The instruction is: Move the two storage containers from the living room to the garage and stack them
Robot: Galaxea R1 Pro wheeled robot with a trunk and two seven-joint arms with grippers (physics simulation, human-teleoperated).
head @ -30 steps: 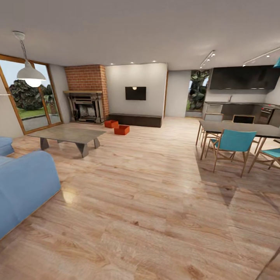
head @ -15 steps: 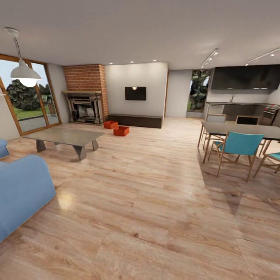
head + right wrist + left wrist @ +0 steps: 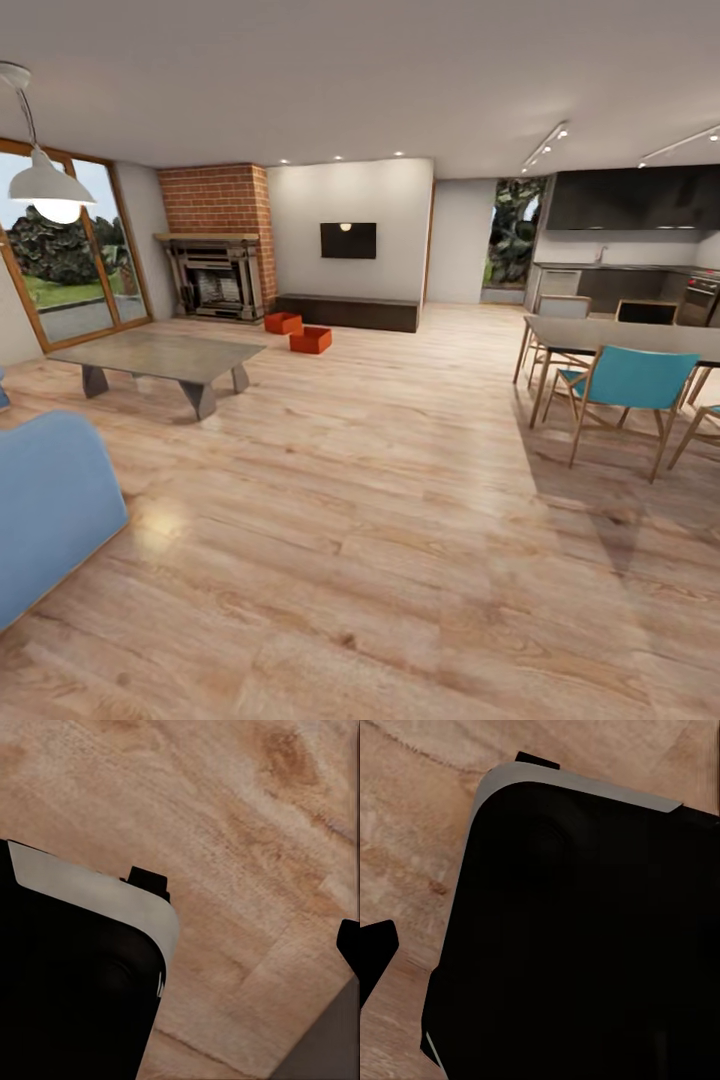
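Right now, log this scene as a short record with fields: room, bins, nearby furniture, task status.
room: living room, light wood plank floor
bins: two orange-red bins, side by side on the floor at the far end
near bins: brick fireplace, dark low cabinet
other furniture: low table, blue sofa, dining table, teal chair
task status: bins not yet picked up

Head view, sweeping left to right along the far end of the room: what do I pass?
Pendant lamp → brick fireplace → two storage containers → wall TV → dining table with the teal chair.
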